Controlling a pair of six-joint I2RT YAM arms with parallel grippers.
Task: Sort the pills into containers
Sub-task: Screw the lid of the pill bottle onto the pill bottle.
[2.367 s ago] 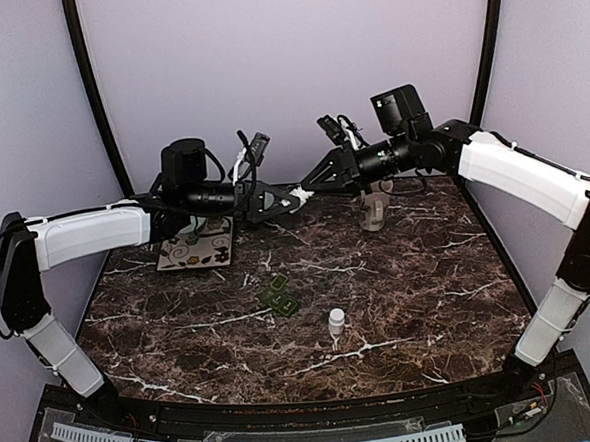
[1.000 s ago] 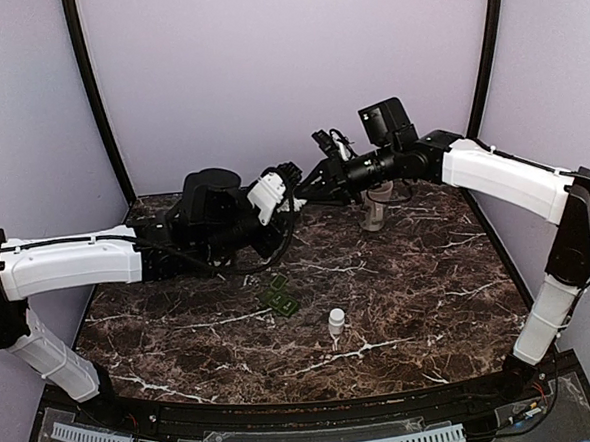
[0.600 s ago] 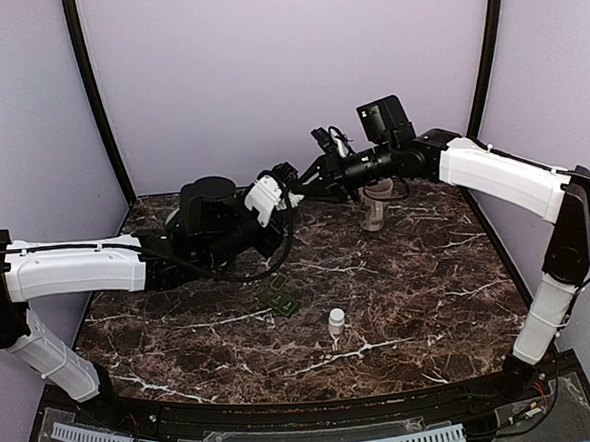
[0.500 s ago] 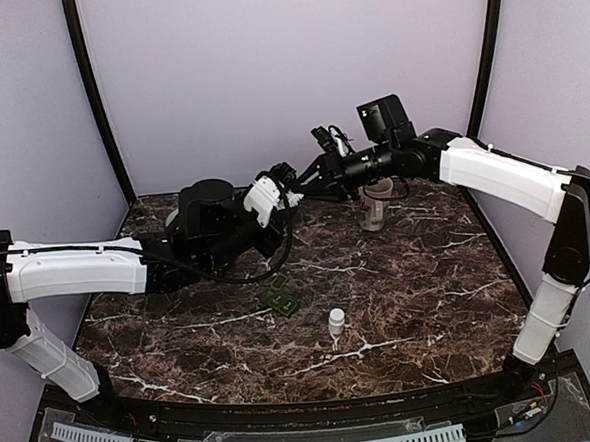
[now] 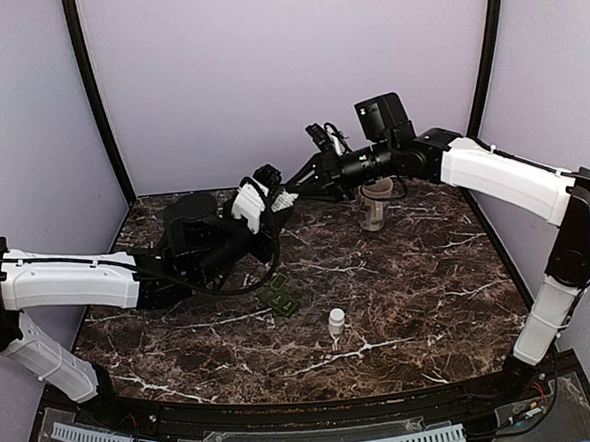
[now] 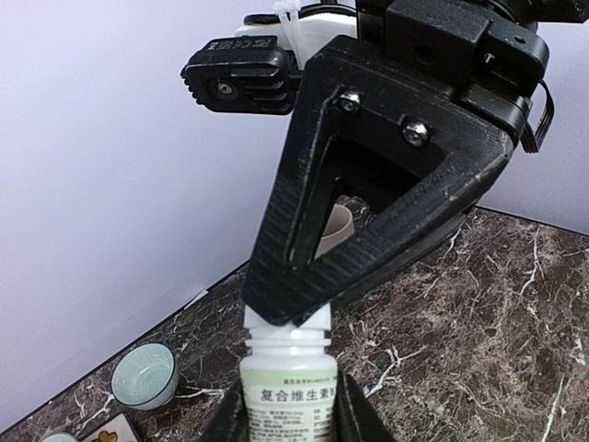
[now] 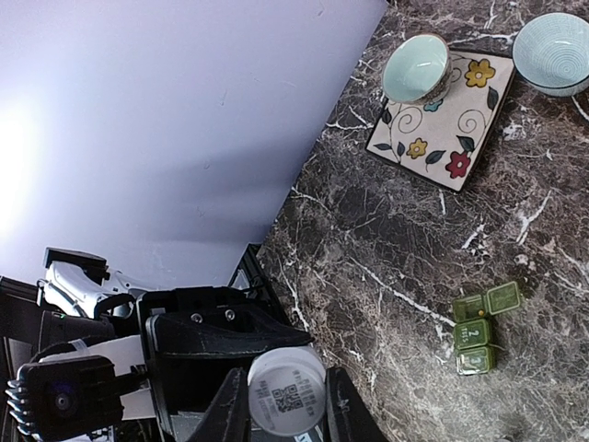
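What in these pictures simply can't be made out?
- Left wrist view: the right tool mostly hides the cap of the white bottle; the bottom edge cuts off its base.
- All views: any pills inside; the bottle is opaque.
- Top view: the green pill box is too small to read its lids.

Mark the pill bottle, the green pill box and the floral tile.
pill bottle (image 6: 290, 401): left wrist view, on its printed label.
green pill box (image 7: 472, 333): right wrist view, on a middle compartment lid.
floral tile (image 7: 457, 115): right wrist view, on its bare patterned face.
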